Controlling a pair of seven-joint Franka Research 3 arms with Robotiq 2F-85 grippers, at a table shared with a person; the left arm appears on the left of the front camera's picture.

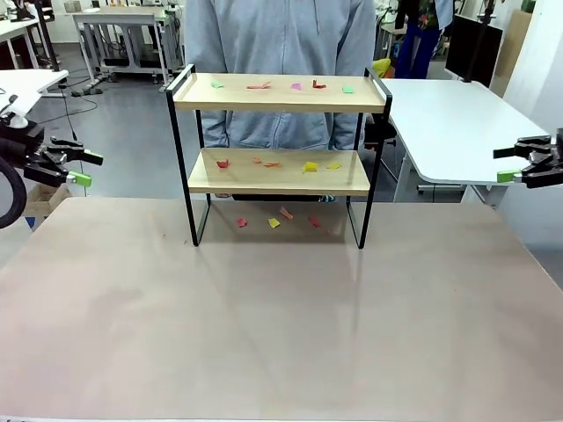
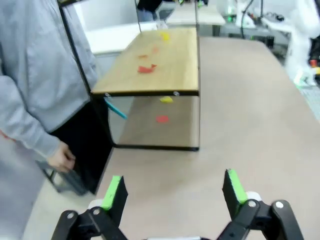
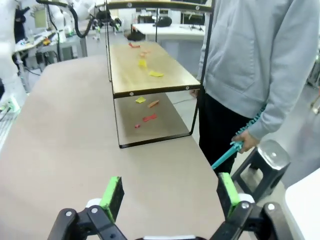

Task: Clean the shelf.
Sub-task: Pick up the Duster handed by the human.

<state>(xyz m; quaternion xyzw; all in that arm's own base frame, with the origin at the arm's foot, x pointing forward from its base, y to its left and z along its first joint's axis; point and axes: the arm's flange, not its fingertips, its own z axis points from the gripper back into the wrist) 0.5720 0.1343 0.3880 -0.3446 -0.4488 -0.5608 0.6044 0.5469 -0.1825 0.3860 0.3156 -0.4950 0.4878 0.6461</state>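
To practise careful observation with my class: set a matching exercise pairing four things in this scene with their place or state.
1 shelf; 2 left gripper; 3 teal stick; 4 paper scraps
a open, empty; b in the person's hand; c near the table's far edge; d scattered on both boards and the table beneath
Pairs: 1-c, 2-a, 3-b, 4-d

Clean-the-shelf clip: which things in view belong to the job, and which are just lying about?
Job:
- shelf
- paper scraps on both boards and on the table beneath
- teal stick in the person's hand, possibly for cleaning

Lying about:
- stool beside the person
- white side table
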